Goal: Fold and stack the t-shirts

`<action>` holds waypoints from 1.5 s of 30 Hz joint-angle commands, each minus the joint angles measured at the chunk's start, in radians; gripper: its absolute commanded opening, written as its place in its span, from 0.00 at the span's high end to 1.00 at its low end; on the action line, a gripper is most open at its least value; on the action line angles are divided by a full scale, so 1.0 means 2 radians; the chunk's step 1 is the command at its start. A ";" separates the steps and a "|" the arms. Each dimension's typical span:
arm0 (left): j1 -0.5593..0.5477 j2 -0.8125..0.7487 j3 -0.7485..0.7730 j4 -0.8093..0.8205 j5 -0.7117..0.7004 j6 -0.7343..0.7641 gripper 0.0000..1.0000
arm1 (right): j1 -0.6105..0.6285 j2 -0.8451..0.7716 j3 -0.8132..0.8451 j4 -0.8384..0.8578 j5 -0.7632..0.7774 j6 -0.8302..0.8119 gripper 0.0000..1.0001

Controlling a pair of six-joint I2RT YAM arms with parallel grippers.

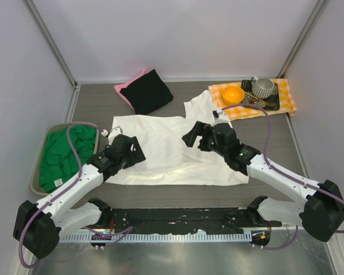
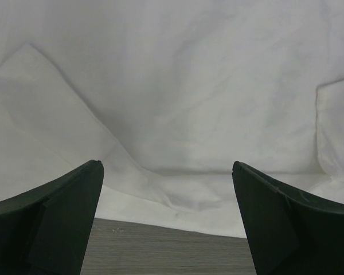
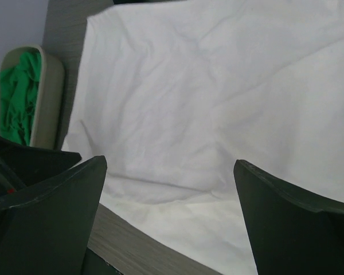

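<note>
A white t-shirt lies spread flat in the middle of the table, one sleeve sticking out toward the back right. Plain white cloth fills most of both wrist views. My left gripper hovers over the shirt's left part, jaws open and empty. Above the shirt's right half my right gripper is likewise open and empty. A folded black t-shirt rests on a pink one at the back. A green t-shirt is bunched in a bin on the left.
The beige bin stands at the table's left edge. At the back right an orange-and-white checked cloth carries an orange bowl and a metal cup. Grey walls enclose the table on three sides.
</note>
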 commanded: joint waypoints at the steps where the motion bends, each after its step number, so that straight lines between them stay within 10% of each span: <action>1: 0.002 -0.007 0.018 -0.030 0.023 0.012 0.00 | 0.017 -0.023 -0.069 -0.034 -0.032 0.015 0.00; 24: 0.006 0.103 0.070 -0.064 0.133 0.028 0.22 | 0.057 -0.022 -0.172 0.018 -0.023 0.046 0.00; 31: 0.009 0.080 0.097 -0.151 0.072 0.061 0.10 | 0.057 -0.023 -0.184 0.050 -0.029 0.050 0.00; 45: 0.192 0.175 0.125 -0.114 0.107 0.120 0.12 | 0.059 -0.033 -0.208 0.080 -0.051 0.048 0.00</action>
